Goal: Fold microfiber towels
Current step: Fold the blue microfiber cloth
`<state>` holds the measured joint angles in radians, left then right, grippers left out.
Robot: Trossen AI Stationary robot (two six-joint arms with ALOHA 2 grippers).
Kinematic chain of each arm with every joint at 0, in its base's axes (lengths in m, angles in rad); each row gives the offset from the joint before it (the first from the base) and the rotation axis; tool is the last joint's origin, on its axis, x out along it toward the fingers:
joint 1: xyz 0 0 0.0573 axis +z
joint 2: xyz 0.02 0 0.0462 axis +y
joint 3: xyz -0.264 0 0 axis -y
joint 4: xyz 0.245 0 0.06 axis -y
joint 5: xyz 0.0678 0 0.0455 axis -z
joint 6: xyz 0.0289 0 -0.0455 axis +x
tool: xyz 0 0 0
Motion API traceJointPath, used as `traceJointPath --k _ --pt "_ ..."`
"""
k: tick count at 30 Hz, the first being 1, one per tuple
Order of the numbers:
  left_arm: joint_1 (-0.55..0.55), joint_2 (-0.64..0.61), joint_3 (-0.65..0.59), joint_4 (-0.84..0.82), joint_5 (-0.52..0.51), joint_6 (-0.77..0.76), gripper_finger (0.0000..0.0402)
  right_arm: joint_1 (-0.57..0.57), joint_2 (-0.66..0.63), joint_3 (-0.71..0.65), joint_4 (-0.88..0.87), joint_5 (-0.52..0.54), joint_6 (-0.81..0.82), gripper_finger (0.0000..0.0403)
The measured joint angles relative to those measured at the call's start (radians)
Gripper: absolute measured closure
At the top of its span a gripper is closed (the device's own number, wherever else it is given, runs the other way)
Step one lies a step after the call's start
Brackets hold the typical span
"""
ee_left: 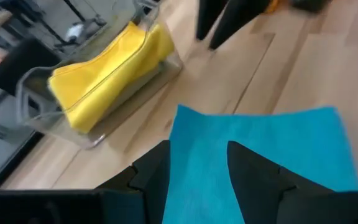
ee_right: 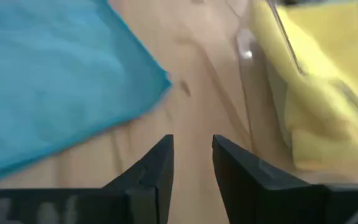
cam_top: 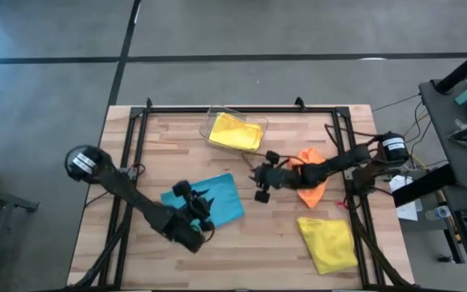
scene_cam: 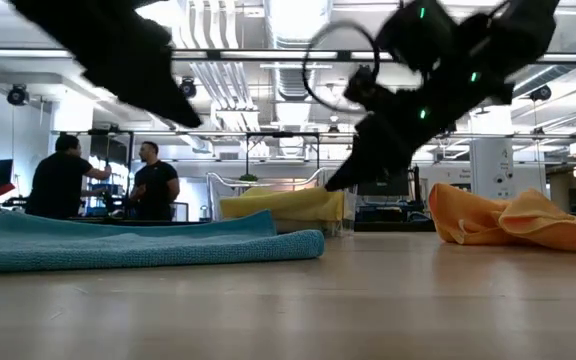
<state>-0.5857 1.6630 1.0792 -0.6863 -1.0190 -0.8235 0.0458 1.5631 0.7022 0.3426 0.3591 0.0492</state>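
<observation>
The left hand (cam_top: 203, 212) hovered half open over the blue towel (cam_top: 217, 199) lying flat mid-desk. The right hand (cam_top: 263, 180), fingers narrow and empty, hung between it and the orange towel (cam_top: 313, 174), crumpled toward the desk's right edge.

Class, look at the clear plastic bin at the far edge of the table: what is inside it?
Inside the clear plastic bin lies a folded yellow towel, filling most of it. Whether anything lies beneath that towel cannot be seen, because the towel covers the bin's bottom.
</observation>
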Motion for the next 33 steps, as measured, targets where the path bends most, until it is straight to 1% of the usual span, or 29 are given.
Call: traceJointPath --k 2,5,8,12,14,16,17,20,22,26,29,33 --pt "0.022 -0.029 -0.002 0.088 0.037 0.077 0.0258 -0.062 0.000 -0.047 0.060 -0.049 0.005 0.0311" --pt "0.030 -0.055 -0.009 0.272 0.071 0.232 0.0258 -0.125 0.000 -0.093 0.098 -0.062 0.023 0.0321" --pt "0.029 -0.059 -0.011 0.461 0.101 0.393 0.0258 -0.163 0.000 -0.122 0.111 -0.064 0.043 0.0330" --pt "0.029 -0.059 -0.030 0.633 0.211 0.492 0.0258 -0.197 -0.001 -0.133 0.120 -0.023 0.068 0.0339" --pt "0.029 -0.058 -0.045 0.680 0.241 0.506 0.0258 -0.211 -0.001 -0.134 0.129 -0.016 0.069 0.0343" --pt "0.029 -0.058 -0.060 0.688 0.251 0.493 0.0258 -0.218 -0.001 -0.134 0.149 -0.028 0.070 0.0344" --pt "0.028 -0.058 -0.067 0.688 0.254 0.484 0.0258 -0.218 -0.002 -0.133 0.149 -0.054 0.069 0.0344" --pt "0.023 -0.058 -0.085 0.689 0.282 0.447 0.0258 -0.219 -0.003 -0.133 0.125 -0.237 0.060 0.0345" --pt "0.023 -0.058 -0.104 0.702 0.317 0.438 0.0258 -0.219 0.000 -0.134 0.117 -0.281 0.051 0.0345" --pt "0.022 -0.058 -0.189 0.842 0.344 0.437 0.0258 -0.233 0.002 -0.134 0.182 -0.277 -0.010 0.0345" --pt "0.023 -0.058 -0.250 0.978 0.358 0.436 0.0258 -0.259 0.002 -0.134 0.245 -0.268 0.010 0.0345" --pt "0.021 -0.058 -0.298 1.084 0.383 0.427 0.0258 -0.296 0.002 -0.134 0.239 -0.142 0.037 0.0344"
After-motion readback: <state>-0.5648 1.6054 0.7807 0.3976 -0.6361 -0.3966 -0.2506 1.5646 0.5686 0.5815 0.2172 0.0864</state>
